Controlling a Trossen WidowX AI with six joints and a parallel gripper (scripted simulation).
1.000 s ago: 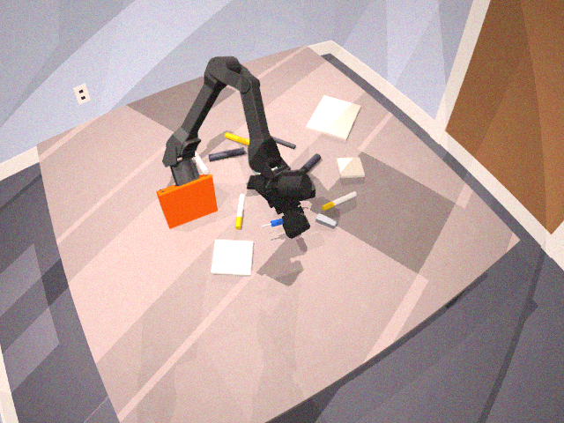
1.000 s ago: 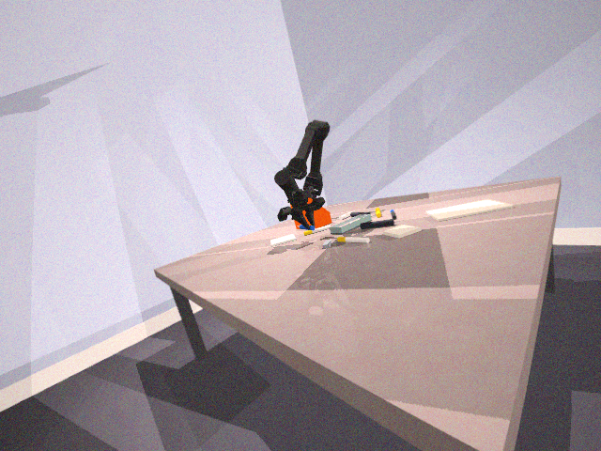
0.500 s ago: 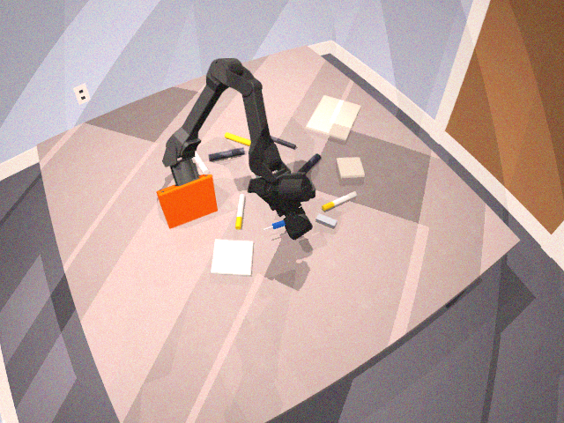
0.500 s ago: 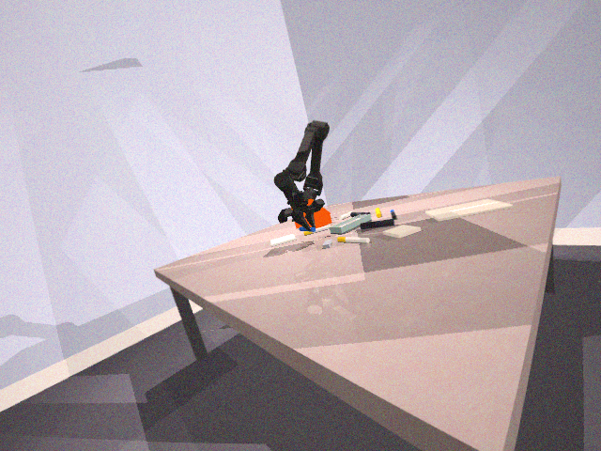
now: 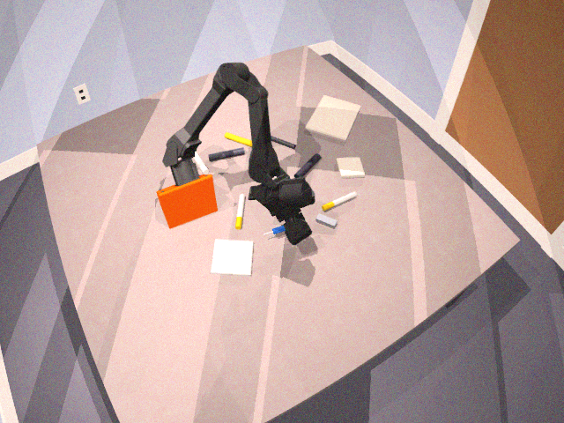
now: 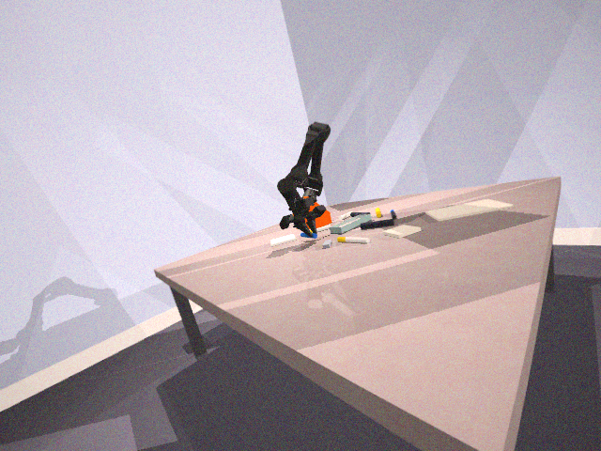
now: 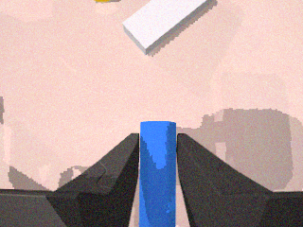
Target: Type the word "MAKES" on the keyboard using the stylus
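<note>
The stylus (image 5: 278, 229) (image 6: 306, 236) (image 7: 157, 189) is blue with a thin white tip, which shows in the top view. My gripper (image 7: 157, 141) is shut on its blue barrel, one dark finger against each side. The stylus is low over the desk (image 5: 364, 282) (image 6: 437, 291), on it or just above; I cannot tell which. In the top view the gripper body hides the fingertips and the rear of the stylus. I cannot make out a keyboard with keys in any view.
A grey-white block (image 5: 326, 221) (image 6: 327, 243) (image 7: 163, 21) and a white-and-yellow marker (image 5: 339, 201) (image 6: 356, 240) lie near the gripper. An orange box (image 5: 187, 202) stands by the arm's base. A teal block (image 6: 350, 225), a white pad (image 5: 232, 256) and dark pens (image 5: 307, 166) (image 5: 226, 154) lie around.
</note>
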